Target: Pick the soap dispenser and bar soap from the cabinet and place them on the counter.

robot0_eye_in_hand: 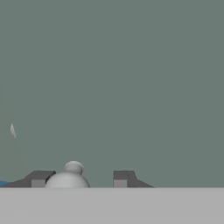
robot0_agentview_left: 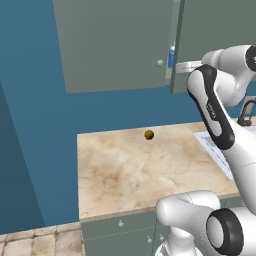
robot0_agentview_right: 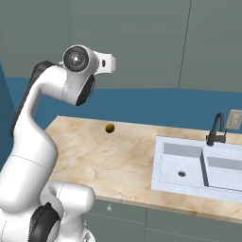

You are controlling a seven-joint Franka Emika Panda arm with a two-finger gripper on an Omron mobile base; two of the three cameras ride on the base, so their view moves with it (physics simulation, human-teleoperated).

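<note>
Grey-green cabinet (robot0_agentview_left: 115,45): upper half of the left base view, two flat doors. Between their inner edges, upper right of the frame, you see a narrow gap.
- Soap dispenser (robot0_agentview_left: 171,56): a blue sliver in that gap, inside the cabinet; you get little room either side of it.
- Left door's knob (robot0_agentview_left: 160,63): just left of the gap.
- Counter (robot0_agentview_left: 125,170): beige marble, lower half of the frame. Its left and front edges are in view, and the slab is open apart from a dark-yellow ball (robot0_agentview_left: 149,134) near the back wall.
- Sink (robot0_agentview_right: 189,165) and black faucet (robot0_agentview_right: 216,127): right of the right base view, well apart from the ball.
- Arm: rises from the base, elbow bent, with the forearm raised to door height and the wrist level at the gap.
- Gripper (robot0_eye_in_hand: 82,177): bottom of the hand view, close against a flat door face. The fingers (robot0_eye_in_hand: 39,178) are open around a round pale knob (robot0_eye_in_hand: 70,175), which sits against the left one.
</note>
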